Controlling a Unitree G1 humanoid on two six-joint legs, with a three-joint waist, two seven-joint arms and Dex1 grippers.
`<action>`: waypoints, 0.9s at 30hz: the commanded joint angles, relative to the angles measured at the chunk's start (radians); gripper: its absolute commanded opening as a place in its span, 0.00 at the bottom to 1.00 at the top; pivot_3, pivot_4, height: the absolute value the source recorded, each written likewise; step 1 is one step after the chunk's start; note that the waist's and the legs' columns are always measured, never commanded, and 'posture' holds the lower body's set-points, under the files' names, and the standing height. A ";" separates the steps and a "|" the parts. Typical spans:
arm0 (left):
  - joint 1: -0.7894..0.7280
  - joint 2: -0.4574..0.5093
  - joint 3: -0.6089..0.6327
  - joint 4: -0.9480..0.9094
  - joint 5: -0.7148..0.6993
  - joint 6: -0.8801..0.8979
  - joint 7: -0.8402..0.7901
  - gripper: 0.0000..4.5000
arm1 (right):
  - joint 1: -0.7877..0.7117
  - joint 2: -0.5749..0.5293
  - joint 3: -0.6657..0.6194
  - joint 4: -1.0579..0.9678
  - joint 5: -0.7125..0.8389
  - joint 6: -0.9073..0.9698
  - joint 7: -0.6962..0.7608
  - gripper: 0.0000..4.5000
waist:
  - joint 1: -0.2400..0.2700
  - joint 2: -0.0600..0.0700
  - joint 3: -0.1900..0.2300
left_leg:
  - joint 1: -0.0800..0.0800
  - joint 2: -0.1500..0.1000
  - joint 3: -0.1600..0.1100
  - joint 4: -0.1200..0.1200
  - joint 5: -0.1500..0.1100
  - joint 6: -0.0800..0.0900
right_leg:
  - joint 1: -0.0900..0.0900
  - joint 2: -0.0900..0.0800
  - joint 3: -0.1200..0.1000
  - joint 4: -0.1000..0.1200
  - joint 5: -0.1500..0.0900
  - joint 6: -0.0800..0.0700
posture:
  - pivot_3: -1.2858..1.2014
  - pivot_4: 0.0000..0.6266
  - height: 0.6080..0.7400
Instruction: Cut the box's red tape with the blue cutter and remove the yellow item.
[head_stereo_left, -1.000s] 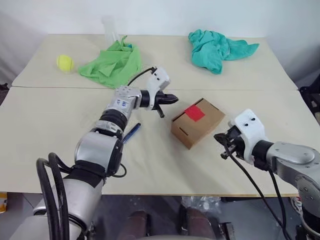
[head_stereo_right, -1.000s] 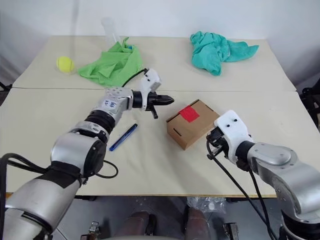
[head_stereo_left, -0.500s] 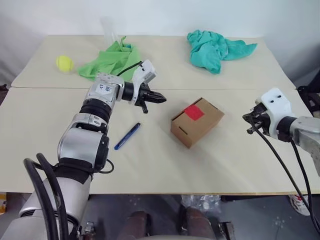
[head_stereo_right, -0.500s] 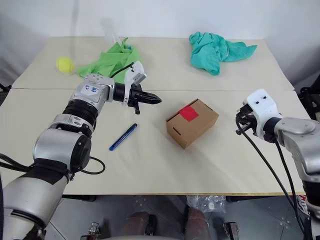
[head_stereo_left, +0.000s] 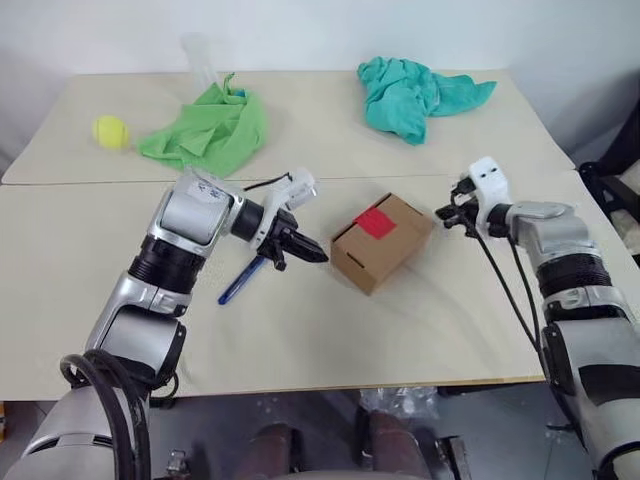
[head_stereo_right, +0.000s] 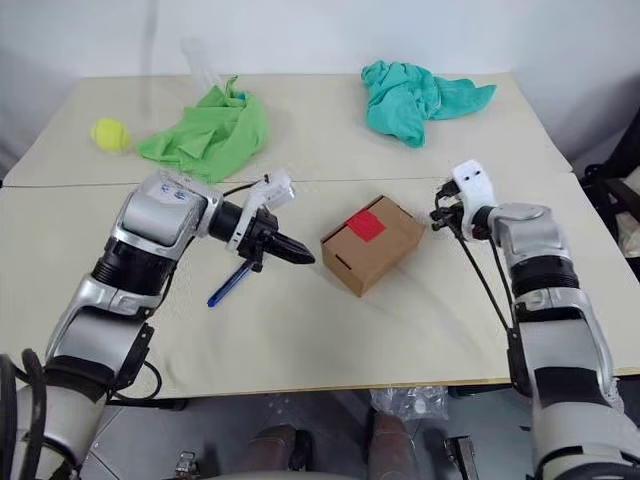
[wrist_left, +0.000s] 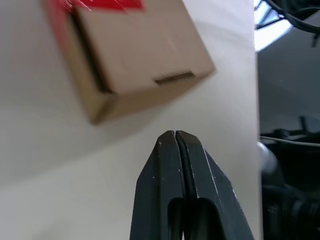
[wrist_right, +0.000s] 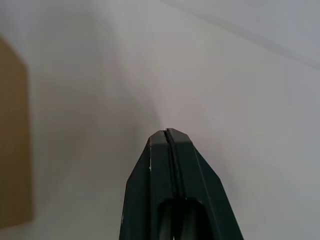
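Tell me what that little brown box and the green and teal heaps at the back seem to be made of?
The box looks like plain matte brown cardboard, judging by its folded edges and slot; the red patch on top looks like smooth tape. The green heap and the teal heap look like soft cloth, rumpled into limp folds.

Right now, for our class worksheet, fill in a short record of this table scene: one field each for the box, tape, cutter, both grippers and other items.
box: brown cardboard box lying closed mid-table
tape: red tape uncut on the box top
cutter: blue cutter flat on the table, left of the box, unheld
left gripper: shut, empty, tip between cutter and box
right gripper: shut, empty, just right of the box
other items: tennis ball, green cloth, teal cloth at the far side
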 joint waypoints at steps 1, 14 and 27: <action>0.021 0.041 -0.031 -0.087 -0.074 0.066 0.003 0.00 | -0.027 0.001 0.002 0.023 -0.022 -0.019 0.069 0.00 | -0.002 0.000 0.000 | 0.000 0.000 0.000 0.000 0.000 0.000 | 0.000 0.000 0.000 0.000 0.000 0.000 | 0.52 0.24 1.00; 0.014 -0.173 0.024 0.119 -0.080 -0.136 0.304 0.00 | 0.157 -0.057 -0.007 -0.471 0.029 0.320 0.203 0.00 | 0.009 0.001 0.000 | 0.001 -0.001 -0.001 0.005 0.001 -0.002 | 0.000 -0.001 0.001 0.006 0.000 -0.001 | 0.52 0.24 1.00; -0.056 -0.228 -0.025 0.334 -0.027 -0.367 0.277 0.00 | 0.485 -0.209 -0.087 -1.251 0.224 0.825 0.165 0.00 | 0.046 0.002 -0.001 | 0.001 -0.001 0.002 0.008 0.001 -0.002 | 0.000 -0.001 0.002 0.009 0.001 -0.002 | 0.52 0.24 1.00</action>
